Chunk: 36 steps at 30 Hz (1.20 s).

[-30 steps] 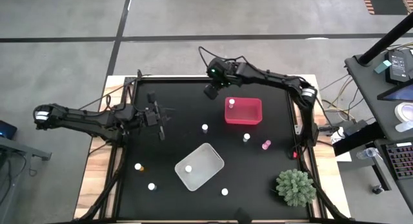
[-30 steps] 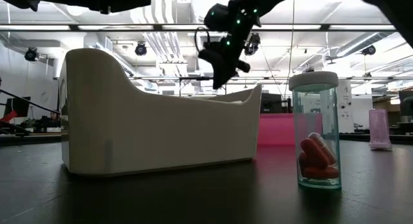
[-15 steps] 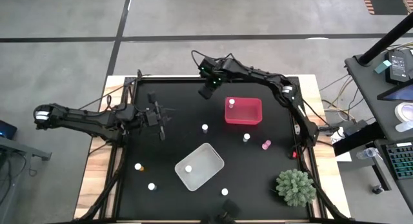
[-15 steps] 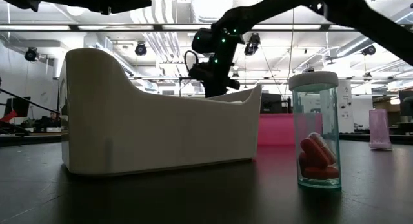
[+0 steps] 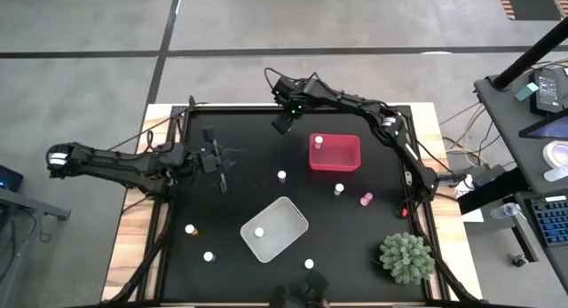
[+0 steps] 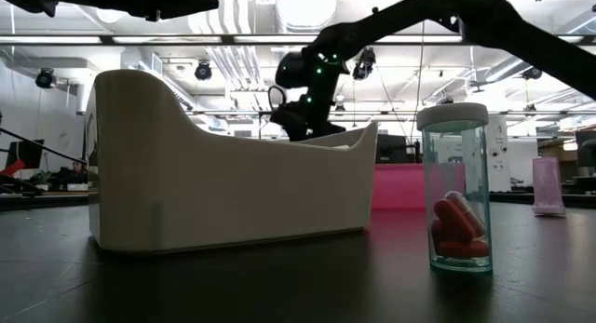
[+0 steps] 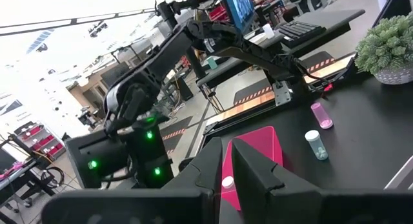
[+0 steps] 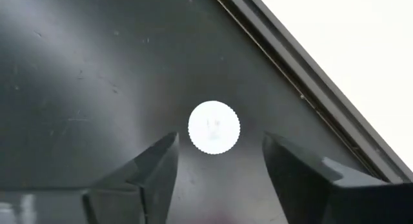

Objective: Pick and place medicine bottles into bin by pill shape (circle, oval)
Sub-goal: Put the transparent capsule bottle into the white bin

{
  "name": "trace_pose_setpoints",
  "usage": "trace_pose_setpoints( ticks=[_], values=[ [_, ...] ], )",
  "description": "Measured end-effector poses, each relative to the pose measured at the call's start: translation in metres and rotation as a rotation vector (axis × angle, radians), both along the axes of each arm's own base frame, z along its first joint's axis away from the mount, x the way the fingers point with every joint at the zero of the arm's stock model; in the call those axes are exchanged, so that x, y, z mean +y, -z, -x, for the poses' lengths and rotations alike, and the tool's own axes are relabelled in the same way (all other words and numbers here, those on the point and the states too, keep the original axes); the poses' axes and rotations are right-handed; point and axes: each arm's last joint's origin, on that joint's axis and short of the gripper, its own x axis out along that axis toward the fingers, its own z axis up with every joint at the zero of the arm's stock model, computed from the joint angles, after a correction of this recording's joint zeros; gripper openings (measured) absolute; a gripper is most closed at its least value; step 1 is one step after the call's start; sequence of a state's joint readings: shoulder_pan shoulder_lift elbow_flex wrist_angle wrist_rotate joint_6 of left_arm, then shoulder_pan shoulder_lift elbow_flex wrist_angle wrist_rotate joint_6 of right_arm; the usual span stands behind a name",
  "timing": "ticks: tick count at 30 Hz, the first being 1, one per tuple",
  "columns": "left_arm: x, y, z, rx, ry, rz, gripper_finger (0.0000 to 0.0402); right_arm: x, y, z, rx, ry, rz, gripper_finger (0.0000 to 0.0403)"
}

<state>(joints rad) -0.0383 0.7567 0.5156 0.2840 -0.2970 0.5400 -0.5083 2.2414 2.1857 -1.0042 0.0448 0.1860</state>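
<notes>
My right gripper [image 5: 283, 123] hangs open near the table's far edge, left of the pink bin [image 5: 354, 161]. In the right wrist view a medicine bottle's white cap [image 8: 214, 128] shows from above, below my right gripper [image 8: 221, 144] and in line with the gap between its fingers. The bottle stands upright on the black table, untouched. One bottle [image 5: 318, 142] lies in the pink bin and one [image 5: 259, 231] in the white bin [image 5: 288, 216]. Several bottles stand on the table, among them a teal one [image 6: 456, 188]. My left gripper [image 5: 219, 170] waits shut at the left.
A spiky green plant [image 5: 407, 256] stands at the near right corner. The table's raised far rail [image 8: 290, 75] runs close behind the bottle under my right gripper. Loose bottles [image 5: 281, 176], [image 5: 338, 189], [image 5: 365, 199] stand between the two bins.
My right gripper has come down toward the table near its far edge and shifted a little toward the left edge, away from the pink bin.
</notes>
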Motion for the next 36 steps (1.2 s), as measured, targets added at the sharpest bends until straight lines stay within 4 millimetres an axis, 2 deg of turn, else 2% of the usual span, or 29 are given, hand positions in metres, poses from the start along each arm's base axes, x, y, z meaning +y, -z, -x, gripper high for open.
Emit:
trace_pose_setpoints(
  ticks=[3, 12, 26, 36],
  values=[
    [0.0, 0.0, 0.0, 0.0, 0.0, 0.0, 0.0017, -0.003, 0.009, -0.003, 0.004, 0.003, 0.001, 0.0238],
    [0.0, 0.0, 0.0, 0.0, 0.0, 0.0, 0.0017, -0.008, 0.014, -0.005, -0.018, 0.017, 0.016, 0.0271],
    [0.0, 0.0, 0.0, -0.001, 0.0, 0.0, 0.0017, -0.008, 0.03, -0.005, -0.007, 0.011, 0.011, 0.0265],
    [0.0, 0.0, 0.0, -0.001, 0.0, 0.0, 0.0017, -0.008, 0.031, -0.005, -0.002, 0.006, 0.01, 0.0256]
  ],
)
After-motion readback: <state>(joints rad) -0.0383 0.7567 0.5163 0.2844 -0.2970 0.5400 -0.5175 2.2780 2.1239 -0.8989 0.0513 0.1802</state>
